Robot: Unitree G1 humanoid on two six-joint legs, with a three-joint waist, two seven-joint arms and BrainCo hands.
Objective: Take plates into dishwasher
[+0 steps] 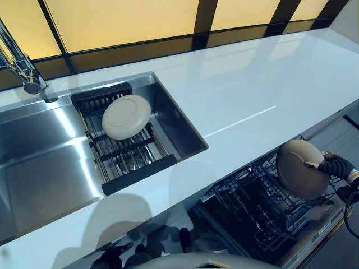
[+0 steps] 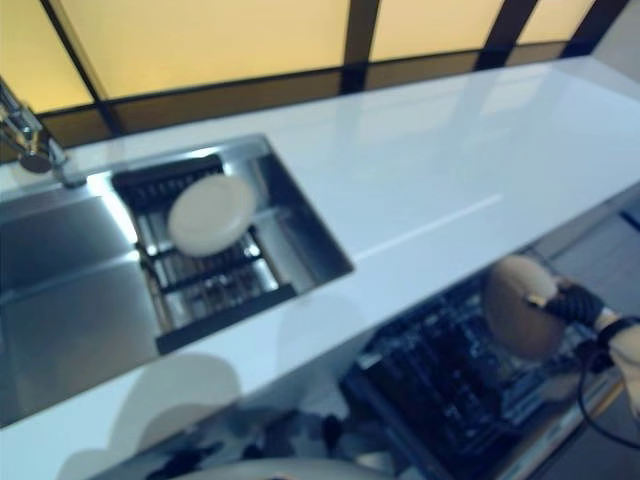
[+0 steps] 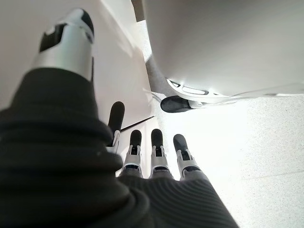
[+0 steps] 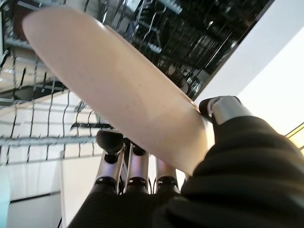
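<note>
Plate [image 1: 297, 168]: pinched at its rim by right hand [image 1: 335, 166], over dishwasher rack [image 1: 258, 216].
Second plate [image 1: 126, 116]: on sink rack [image 1: 120, 147].
Handling: stiff, smooth, breakable; rim hold suits.
Left hand [image 3: 142, 152]: straight-fingered, empty.

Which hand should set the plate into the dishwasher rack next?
Right. The right hand already pinches the plate directly over the dishwasher rack. The left hand hangs open, holding nothing.

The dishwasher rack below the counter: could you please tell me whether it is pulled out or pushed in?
Pulled out. The dishwasher rack extends past the counter edge, wire tines exposed, with the right robot hand holding a plate over it.
</note>
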